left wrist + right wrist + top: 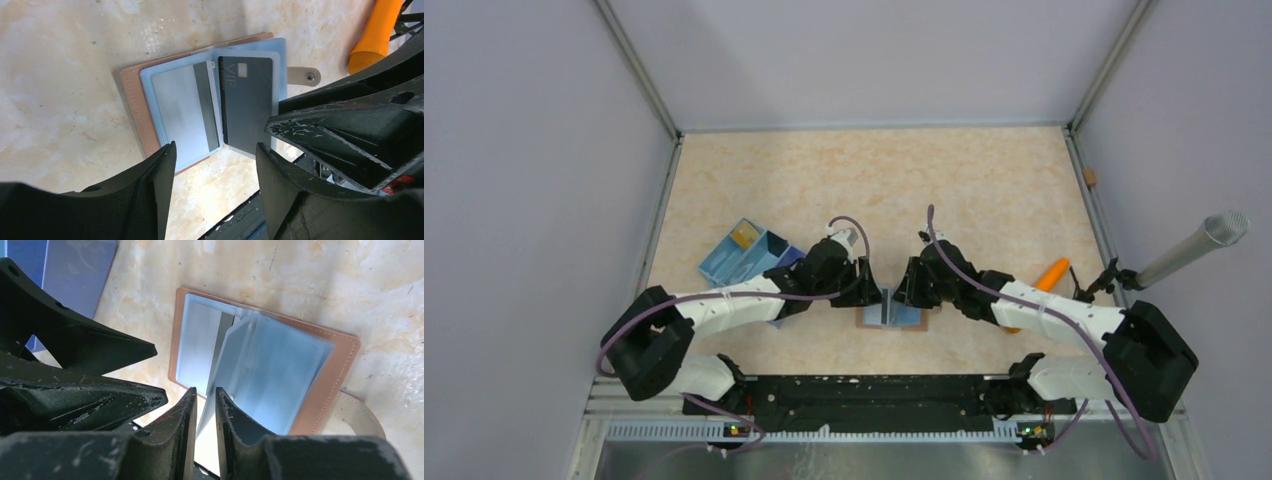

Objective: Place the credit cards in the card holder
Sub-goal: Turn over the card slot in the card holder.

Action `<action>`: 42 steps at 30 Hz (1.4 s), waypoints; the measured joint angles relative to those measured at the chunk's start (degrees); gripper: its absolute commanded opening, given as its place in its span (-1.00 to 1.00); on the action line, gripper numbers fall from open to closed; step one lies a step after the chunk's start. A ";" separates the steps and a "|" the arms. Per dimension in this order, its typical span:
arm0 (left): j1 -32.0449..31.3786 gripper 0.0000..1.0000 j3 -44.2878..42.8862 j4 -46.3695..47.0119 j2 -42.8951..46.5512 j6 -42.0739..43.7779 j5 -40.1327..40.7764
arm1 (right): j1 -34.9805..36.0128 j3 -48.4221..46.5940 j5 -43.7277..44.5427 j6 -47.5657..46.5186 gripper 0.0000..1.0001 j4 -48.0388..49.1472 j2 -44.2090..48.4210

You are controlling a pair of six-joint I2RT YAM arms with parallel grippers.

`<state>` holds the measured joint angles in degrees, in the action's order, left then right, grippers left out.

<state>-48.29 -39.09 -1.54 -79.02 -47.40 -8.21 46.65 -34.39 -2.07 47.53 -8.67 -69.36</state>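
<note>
Wallet (911, 320), brown and folded open, is seen lying flat on the marbled table (924, 190), at the near middle between the two arms. Pale blue plastic sleeves (270, 370) are bound inside it, and its strap (305, 76) with a snap is laid out to one side.

From the left wrist, a grey card (180, 107) with a dark stripe is seen tucked in a flat sleeve. A dark card (247, 105) marked VIP is carried on the leaf beside it.

The left gripper (215, 150) is held just above the wallet's near edge with its fingers spread wide, and nothing is gripped between them. The right gripper (205, 392) is brought in from the other side with its fingers pressed almost together on the edge of a raised sleeve leaf. It cannot be told whether the card itself or only the plastic is caught. The two grippers are set close together over the wallet.

A blue divided box (744, 258) is placed to the left of the wallet, beyond the left arm. An orange carrot-shaped object (1052, 273) is found well to the right, beside the right arm.
</note>
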 measured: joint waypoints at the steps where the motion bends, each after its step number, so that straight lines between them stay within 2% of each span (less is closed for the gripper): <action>1: 0.20 0.27 0.00 -0.17 0.00 0.09 0.09 | 0.07 -0.44 0.59 0.02 -0.55 -0.33 -0.17; 5: 0.57 0.29 0.35 -0.33 0.00 0.33 0.11 | 0.11 -0.72 1.49 -0.11 -0.39 -0.55 -0.31; 11: 2.10 0.34 0.87 -3.54 2.21 0.68 0.35 | 0.87 -1.84 1.36 -0.61 -0.38 0.20 -1.55; 16: 5.92 0.41 0.96 -8.26 9.18 1.99 0.44 | 2.69 -3.45 0.76 -0.59 -0.34 2.21 -5.27; 18: 8.39 0.47 0.94 -10.99 12.90 3.02 0.61 | 3.96 -4.57 0.63 -0.59 -0.33 2.99 -7.41; 22: 14.73 0.70 0.81 -16.63 19.17 5.64 1.18 | 5.90 -7.13 0.22 -0.66 -0.21 4.61 -11.72; 27: 22.27 0.96 -0.37 -23.45 24.41 8.96 2.99 | 7.15 -9.77 0.48 -2.34 0.14 4.44 -13.09; 30: 26.73 0.97 -2.62 -27.04 25.38 11.13 3.98 | 7.21 -12.41 0.68 -5.05 0.25 3.50 -13.09; 35: 33.90 0.97 -4.52 -29.97 25.55 14.29 5.99 | 7.23 -22.45 0.94 -12.98 0.30 0.57 -14.82; 42: 46.18 0.97 -3.15 -29.79 27.54 14.38 9.81 | 7.32 -38.18 1.18 -24.11 0.31 -0.07 -25.57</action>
<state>-2.11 -42.24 -31.33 -51.48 -33.01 1.61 53.98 -72.58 -0.89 23.42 -8.73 -94.94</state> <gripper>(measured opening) 0.986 0.652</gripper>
